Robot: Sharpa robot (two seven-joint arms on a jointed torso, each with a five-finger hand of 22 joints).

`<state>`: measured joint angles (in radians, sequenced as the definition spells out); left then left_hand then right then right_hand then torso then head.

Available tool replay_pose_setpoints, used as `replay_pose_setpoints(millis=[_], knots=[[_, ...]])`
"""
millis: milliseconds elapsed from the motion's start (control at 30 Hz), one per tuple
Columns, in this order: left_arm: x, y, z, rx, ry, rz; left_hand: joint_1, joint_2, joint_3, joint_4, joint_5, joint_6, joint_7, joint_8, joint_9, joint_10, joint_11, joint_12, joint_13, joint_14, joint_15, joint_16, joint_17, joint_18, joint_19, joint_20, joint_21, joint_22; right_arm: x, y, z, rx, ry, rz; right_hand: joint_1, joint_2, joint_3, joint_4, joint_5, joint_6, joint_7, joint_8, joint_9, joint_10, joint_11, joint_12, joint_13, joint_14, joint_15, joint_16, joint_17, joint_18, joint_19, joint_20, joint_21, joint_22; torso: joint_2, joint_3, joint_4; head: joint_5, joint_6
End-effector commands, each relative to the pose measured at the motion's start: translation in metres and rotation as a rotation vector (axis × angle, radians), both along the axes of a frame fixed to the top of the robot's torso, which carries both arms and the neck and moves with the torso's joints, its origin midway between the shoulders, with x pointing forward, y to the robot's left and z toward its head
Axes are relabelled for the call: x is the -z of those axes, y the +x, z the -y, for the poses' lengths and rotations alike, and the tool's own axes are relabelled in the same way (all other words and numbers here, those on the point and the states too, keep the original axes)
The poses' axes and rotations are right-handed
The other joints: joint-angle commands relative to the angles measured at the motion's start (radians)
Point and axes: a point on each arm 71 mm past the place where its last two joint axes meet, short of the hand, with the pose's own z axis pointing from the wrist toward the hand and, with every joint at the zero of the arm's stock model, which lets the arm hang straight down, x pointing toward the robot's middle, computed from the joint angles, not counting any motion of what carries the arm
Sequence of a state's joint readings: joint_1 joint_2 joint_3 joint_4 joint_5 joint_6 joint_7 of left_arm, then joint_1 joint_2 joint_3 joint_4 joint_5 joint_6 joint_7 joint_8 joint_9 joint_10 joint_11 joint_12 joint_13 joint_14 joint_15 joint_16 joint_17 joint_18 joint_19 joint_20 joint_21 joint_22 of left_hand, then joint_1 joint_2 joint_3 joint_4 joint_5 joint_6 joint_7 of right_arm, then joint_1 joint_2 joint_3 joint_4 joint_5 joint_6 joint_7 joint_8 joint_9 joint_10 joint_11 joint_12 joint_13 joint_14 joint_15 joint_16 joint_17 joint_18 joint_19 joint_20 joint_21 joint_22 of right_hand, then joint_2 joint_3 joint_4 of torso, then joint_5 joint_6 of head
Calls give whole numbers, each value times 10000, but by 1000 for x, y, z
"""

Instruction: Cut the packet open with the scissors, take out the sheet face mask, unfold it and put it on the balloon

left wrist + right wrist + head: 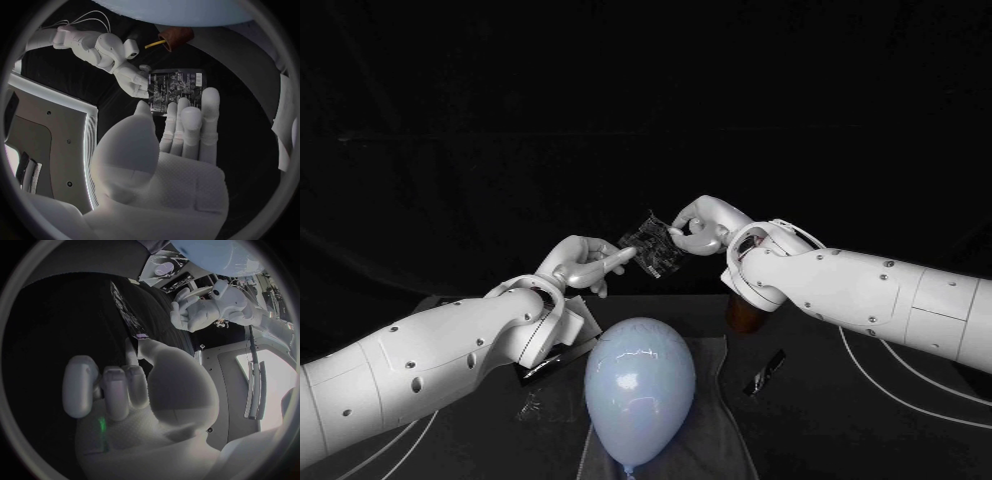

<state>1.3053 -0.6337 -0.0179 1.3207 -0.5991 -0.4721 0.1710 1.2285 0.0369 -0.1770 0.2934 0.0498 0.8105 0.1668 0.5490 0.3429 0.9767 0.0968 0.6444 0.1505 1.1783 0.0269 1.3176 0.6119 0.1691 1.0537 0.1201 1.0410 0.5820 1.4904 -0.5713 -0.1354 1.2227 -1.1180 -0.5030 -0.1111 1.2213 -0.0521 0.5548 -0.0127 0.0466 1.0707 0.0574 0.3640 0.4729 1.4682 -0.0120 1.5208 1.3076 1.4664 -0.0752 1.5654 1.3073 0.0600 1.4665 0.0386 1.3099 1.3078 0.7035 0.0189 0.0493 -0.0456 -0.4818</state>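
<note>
**Clearances.** The packet is held in the air between the two hands and is clear of the table. Open dark space lies above and beyond both hands. The balloon lies on the table below the hands and nearer the robot, well apart from them. A brown upright object stands on the table just under the right wrist. A slim dark object lies flat below the right forearm, beside the balloon.

**Hand state.**
- The right hand pinches one side edge of the packet between thumb and fingertips.
- The left hand has its fingers partly bent, reaching to the opposite lower edge of the packet.
- In the head view a left fingertip appears to meet the packet's corner, but the right wrist view shows a dark gap between them. The left hand does not grip the packet.

**Orientation.**
- The packet stands on edge, slightly tilted, with its printed face turned toward the left palm.
- Its thin edge faces the right wrist camera.
- Its outline is near square, so its long axis cannot be told.
- The balloon's long axis runs toward the robot, knot end nearest.
</note>
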Motion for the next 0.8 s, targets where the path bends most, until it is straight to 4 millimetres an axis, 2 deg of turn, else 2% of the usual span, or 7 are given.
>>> replay_pose_setpoints(millis=[33,133,333,500,600,633,800], knots=[[7,2,7,328,-345,-1241,-537,92,-266,7,-24,114,-11,-182,-85,238,-12,-350,-99,125,-4,33,136,54,95,-13,56,68,1,-2,-5,-70,-308,19,58,41,2,-58,23,25,-50,268,496,756,-80,19,2244,1034,-36,42,2586,-78,101,-66,39,1843,12,5,-4,18,6],[9,3,11,332,-379,-1599,-1210,310,-548,14,-20,250,-28,-327,-143,497,-32,-622,-134,225,-21,69,294,46,144,-25,88,113,3,-4,-9,-189,-433,-2,57,43,5,-59,23,24,-51,272,497,761,-80,27,2251,1033,-36,41,2581,-78,101,-67,40,1844,9,6,-7,35,5],[13,4,20,449,-340,-2152,-2069,150,-629,35,-17,225,19,-528,-203,537,11,-960,-148,245,13,93,463,55,74,-6,24,-3,6,-9,-18,-442,-681,-2,57,45,7,-61,23,23,-51,275,499,760,-81,26,2250,1034,-37,41,2585,-78,102,-67,41,1844,8,7,4,59,-4],[14,4,24,410,-314,-2400,-2992,-715,507,53,-4,-8,169,-769,-251,325,142,-1307,-117,49,136,41,303,100,-114,107,-124,-257,9,-13,-25,-651,-843,-20,57,46,11,-65,23,21,-52,281,502,760,-82,25,2250,1034,-38,42,2588,-82,109,-68,61,1851,4,3,12,76,-51],[14,5,25,331,-326,-2514,-3336,-1065,902,55,-12,-80,203,-835,-252,264,185,-1396,-78,-1,163,48,322,120,-204,138,-199,-397,11,-17,-29,-816,-1006,-3,57,46,11,-65,23,21,-52,281,502,760,-82,25,2250,1034,-38,42,2588,-82,109,-68,61,1851,3,2,13,82,-57],[14,5,25,331,-326,-2514,-3336,-1065,902,55,-12,-80,203,-835,-252,264,185,-1396,-78,-1,163,48,322,120,-204,138,-199,-397,11,-17,-29,-816,-1006,-3,57,46,11,-65,23,21,-52,281,502,760,-82,25,2250,1034,-38,42,2588,-82,109,-68,61,1851,3,1,13,87,-70],[16,5,25,245,-295,-2678,-3499,-1957,848,82,6,-422,357,-1036,-299,-96,327,-1582,-89,-380,283,-135,-169,143,-404,229,-378,-631,12,-20,-33,-964,-1143,14,57,46,11,-65,23,21,-52,281,502,760,-82,25,2250,1034,-38,42,2588,-82,109,-68,61,1851,4,-9,11,70,-101]])
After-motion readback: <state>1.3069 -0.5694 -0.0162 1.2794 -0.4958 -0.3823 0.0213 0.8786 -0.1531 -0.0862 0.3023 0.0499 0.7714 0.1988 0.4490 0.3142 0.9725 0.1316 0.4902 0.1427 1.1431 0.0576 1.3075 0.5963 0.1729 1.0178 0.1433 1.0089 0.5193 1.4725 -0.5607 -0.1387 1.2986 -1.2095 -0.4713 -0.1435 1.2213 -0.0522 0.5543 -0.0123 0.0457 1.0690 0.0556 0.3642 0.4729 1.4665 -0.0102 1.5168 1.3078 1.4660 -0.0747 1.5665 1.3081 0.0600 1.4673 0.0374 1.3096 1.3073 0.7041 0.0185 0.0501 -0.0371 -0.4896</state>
